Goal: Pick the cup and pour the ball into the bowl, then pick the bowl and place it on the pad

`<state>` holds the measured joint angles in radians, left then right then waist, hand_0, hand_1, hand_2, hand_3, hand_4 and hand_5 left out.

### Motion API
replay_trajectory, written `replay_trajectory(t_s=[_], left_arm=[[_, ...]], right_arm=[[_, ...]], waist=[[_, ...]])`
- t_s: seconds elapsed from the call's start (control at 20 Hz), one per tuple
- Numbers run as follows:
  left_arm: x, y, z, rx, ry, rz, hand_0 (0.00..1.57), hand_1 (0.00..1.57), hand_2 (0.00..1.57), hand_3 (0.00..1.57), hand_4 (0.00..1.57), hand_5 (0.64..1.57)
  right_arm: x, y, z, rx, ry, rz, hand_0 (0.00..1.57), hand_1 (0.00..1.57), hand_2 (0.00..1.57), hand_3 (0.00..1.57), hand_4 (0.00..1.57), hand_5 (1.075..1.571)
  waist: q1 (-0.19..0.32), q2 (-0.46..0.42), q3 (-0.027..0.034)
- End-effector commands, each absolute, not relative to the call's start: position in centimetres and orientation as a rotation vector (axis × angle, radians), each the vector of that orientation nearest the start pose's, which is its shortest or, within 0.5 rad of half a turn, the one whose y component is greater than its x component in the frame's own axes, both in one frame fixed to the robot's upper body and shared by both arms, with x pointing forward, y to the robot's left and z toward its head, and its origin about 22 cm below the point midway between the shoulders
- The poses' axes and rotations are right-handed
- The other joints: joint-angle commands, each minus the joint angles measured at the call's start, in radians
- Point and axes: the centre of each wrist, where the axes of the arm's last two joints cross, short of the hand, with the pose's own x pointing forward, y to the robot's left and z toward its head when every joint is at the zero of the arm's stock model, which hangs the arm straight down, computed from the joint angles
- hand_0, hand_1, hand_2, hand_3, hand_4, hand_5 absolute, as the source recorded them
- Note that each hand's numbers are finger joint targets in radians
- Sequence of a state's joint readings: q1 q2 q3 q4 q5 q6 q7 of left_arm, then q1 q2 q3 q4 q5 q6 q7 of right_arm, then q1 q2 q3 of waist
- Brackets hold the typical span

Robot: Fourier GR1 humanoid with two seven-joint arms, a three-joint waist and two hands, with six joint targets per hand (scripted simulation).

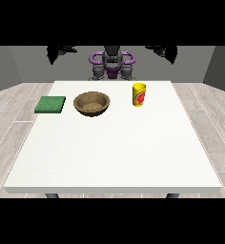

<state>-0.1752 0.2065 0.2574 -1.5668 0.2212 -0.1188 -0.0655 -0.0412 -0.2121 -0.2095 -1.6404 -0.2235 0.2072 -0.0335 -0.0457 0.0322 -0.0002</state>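
Cup (139, 95): upright on the white table (109, 157), far right of centre, well below and apart from the hand at the view's right (166, 51).
Cup's look: yellow with a red-green mark.
Bowl (91, 103): brown, wooden, left of the cup.
Pad (50, 104): green, at the table's left edge.
Hands: both raised, the other at the view's left (57, 51); finger state cannot be told.
Hidden: the ball is not visible.

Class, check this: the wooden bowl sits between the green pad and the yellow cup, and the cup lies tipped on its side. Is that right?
Not quite. In the front view the yellow cup stands upright, not tipped. The rest holds: the wooden bowl sits between it and the green pad.
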Motion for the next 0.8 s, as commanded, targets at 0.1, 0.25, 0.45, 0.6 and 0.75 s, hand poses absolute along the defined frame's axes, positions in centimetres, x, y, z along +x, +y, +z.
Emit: replay_trajectory(t_s=[0.1,0.25,0.45,0.6,0.75], left_arm=[[29.1,32.3,3.8,0.058,-1.954,0.086,0.0,0.0,0.0,0.0,0.0,1.525],[28.3,28.5,-0.4,0.076,-1.93,0.073,0.0,0.0,0.0,0.0,0.0,1.523],[29.9,27.0,-2.6,0.093,-1.931,0.102,0.0,0.0,0.0,0.0,0.0,1.517],[29.8,27.5,-5.0,0.147,-1.973,0.108,0.0,0.0,0.0,0.0,0.0,1.528],[29.7,28.2,-6.2,0.14,-1.98,0.104,0.0,0.0,0.0,0.0,0.0,1.517]], right_arm=[[25.1,-32.0,3.4,0.035,-1.865,0.05,0.0,0.0,0.0,0.0,0.0,1.571],[26.3,-33.6,5.0,0.038,-1.867,0.064,0.0,0.0,0.0,0.0,0.0,1.571],[26.4,-31.9,5.8,0.055,-1.871,0.1,0.0,0.0,0.0,0.0,0.0,1.571],[26.9,-32.5,6.7,0.082,-1.925,0.131,0.0,0.0,0.0,0.0,0.0,1.57],[26.4,-33.8,4.3,0.063,-1.931,0.092,0.0,0.0,0.0,0.0,0.0,1.57]], waist=[[-0.034,0.128,0.0],[-0.027,0.13,-0.0001],[-0.085,0.149,-0.0004],[-0.095,0.207,-0.0006],[-0.076,0.219,-0.0002]])
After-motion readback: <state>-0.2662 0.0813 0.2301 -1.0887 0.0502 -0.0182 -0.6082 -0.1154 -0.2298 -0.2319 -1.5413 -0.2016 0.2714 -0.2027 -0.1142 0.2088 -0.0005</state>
